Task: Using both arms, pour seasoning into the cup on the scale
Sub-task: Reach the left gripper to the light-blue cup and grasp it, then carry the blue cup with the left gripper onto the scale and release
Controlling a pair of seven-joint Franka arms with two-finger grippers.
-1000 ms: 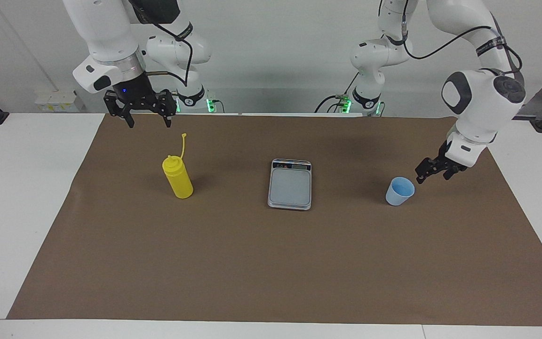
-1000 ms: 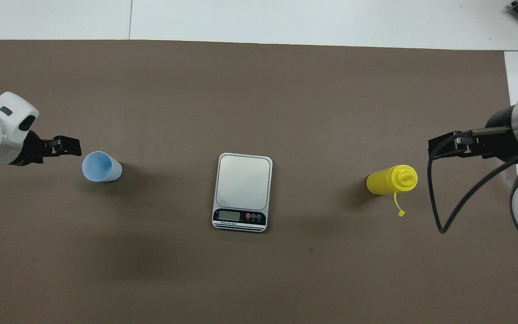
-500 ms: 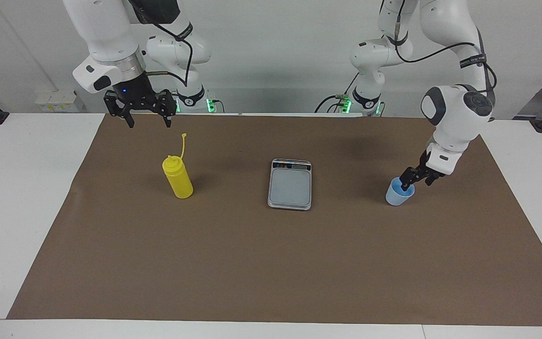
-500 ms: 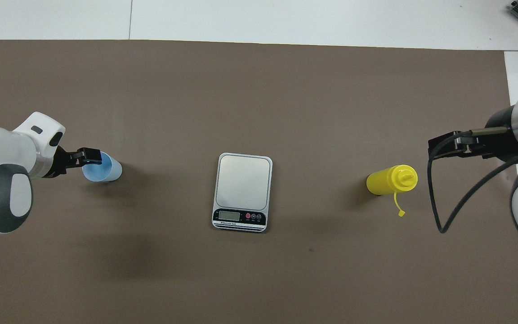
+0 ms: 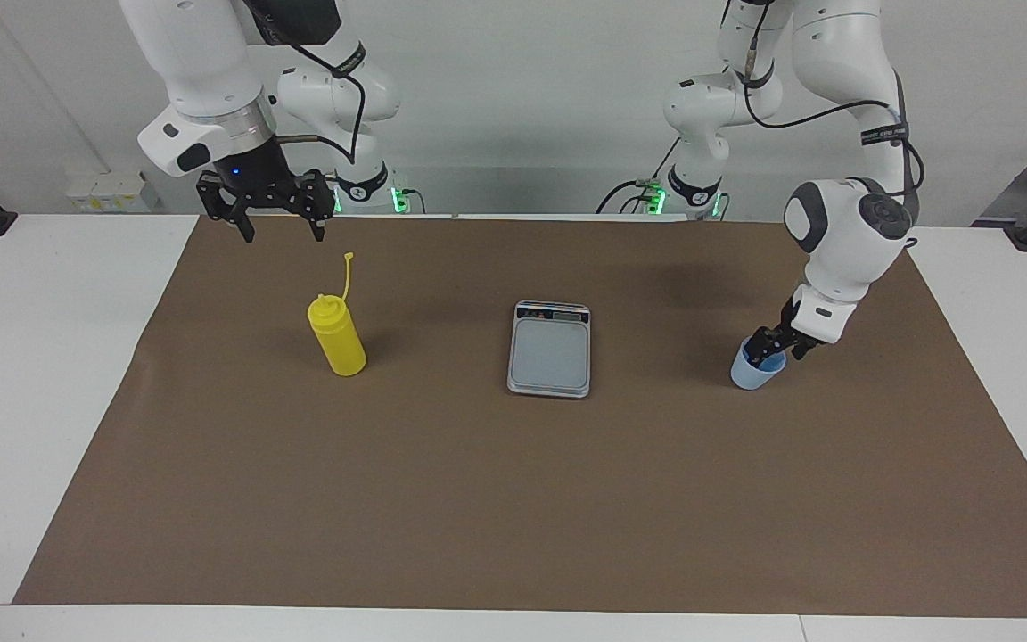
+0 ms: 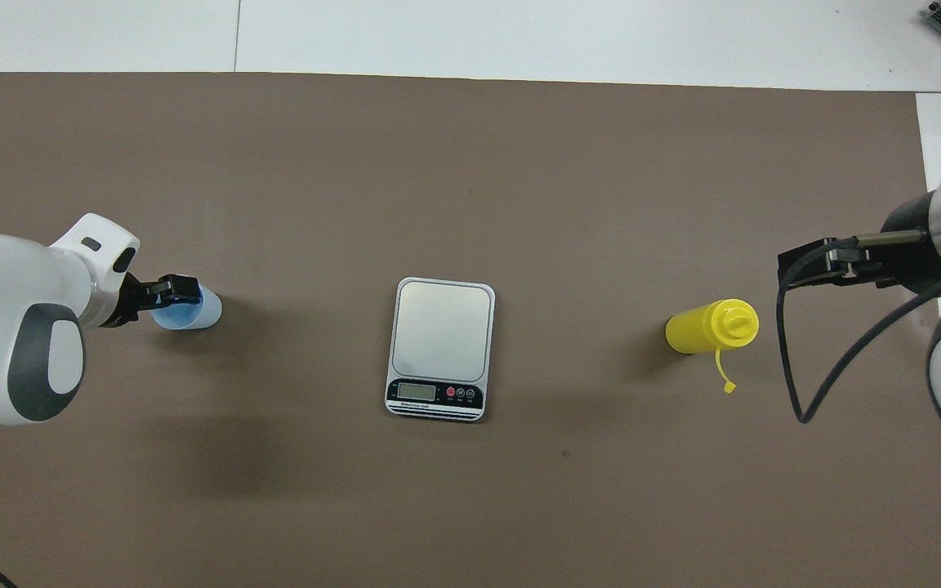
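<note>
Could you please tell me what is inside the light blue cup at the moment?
One jaw of the left gripper dips into the cup, the other sits outside its rim. The gripper hides most of the inside, so any contents cannot be seen.

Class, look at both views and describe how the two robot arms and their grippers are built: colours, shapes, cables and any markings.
Both arms are white, made of rounded jointed segments with dark grey round joint caps. Black cables loop along them, and a black band with small white lettering rings the left arm. The right arm has a silver metal ring at the wrist. The left gripper and right gripper are black, each with two fingers on linked bars.
</note>
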